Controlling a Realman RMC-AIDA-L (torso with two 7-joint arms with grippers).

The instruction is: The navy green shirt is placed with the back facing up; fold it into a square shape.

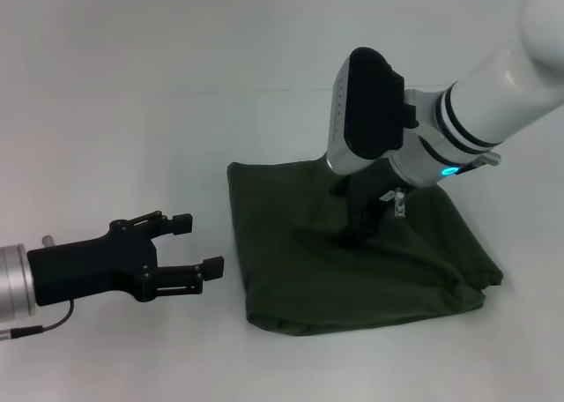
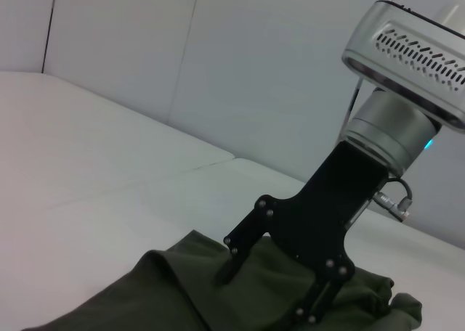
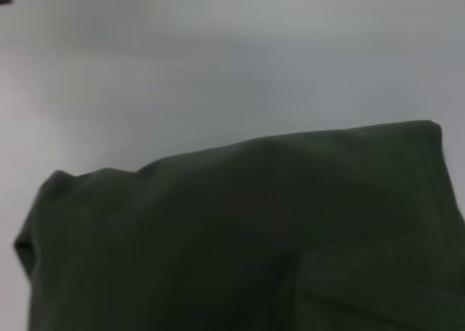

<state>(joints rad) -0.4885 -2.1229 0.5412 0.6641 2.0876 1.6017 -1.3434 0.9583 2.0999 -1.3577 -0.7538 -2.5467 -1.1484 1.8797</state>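
The navy green shirt lies on the white table as a folded, roughly square bundle, directly under the right gripper, whose fingers press down on its middle, spread apart. The left gripper hovers at the shirt's nine o'clock, just beside it, jaws apart. The left wrist view shows the two black fingers splayed on the cloth; the right wrist view shows fabric with the white table above it.

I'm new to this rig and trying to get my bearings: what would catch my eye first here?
The navy green shirt, already folded into a rough square, lies on the white table right of centre. The right gripper presses down into its middle, fingers spread. The left gripper hovers open just off the shirt's left edge.
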